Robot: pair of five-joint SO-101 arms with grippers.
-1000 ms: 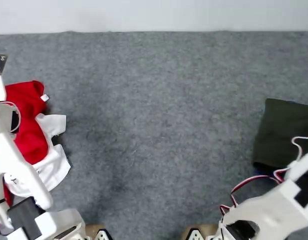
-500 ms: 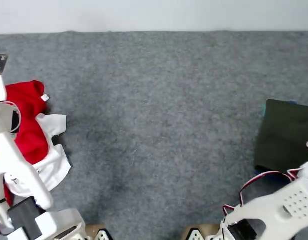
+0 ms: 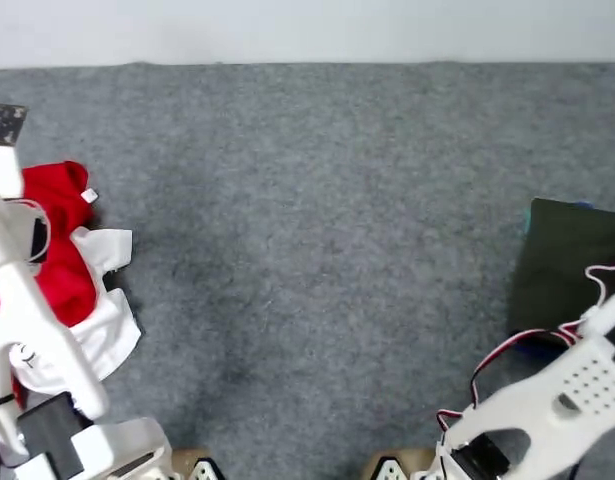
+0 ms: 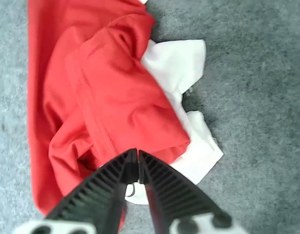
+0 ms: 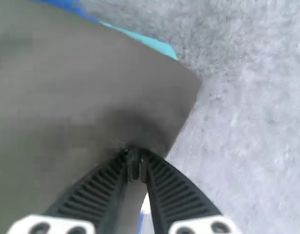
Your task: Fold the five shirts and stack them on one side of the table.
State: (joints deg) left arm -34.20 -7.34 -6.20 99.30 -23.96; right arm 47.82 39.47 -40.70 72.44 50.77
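Note:
A crumpled red shirt [image 4: 101, 87] lies on top of a white shirt [image 4: 179, 63] at the table's left edge, the red shirt [image 3: 57, 250] and white shirt [image 3: 107, 330] also seen from above. My left gripper [image 4: 138, 156] hangs shut just above the red shirt, with nothing seen between its fingers. At the right edge sits a folded dark shirt [image 3: 567, 260] on a stack. A teal shirt edge [image 5: 150, 44] peeks from under the dark shirt [image 5: 81, 78]. My right gripper [image 5: 134, 157] is shut, low over the dark shirt near its corner.
The grey felt table cover [image 3: 317, 200] stretches bare between the two piles. The left arm [image 3: 27, 320] stands over the left pile, and the right arm [image 3: 557, 400] with its loose wires sits at the front right. A pale wall runs along the far edge.
The right arm dipped toward the front edge, then came back up a little beside the dark stack. The left arm shifted slightly over the red shirt.

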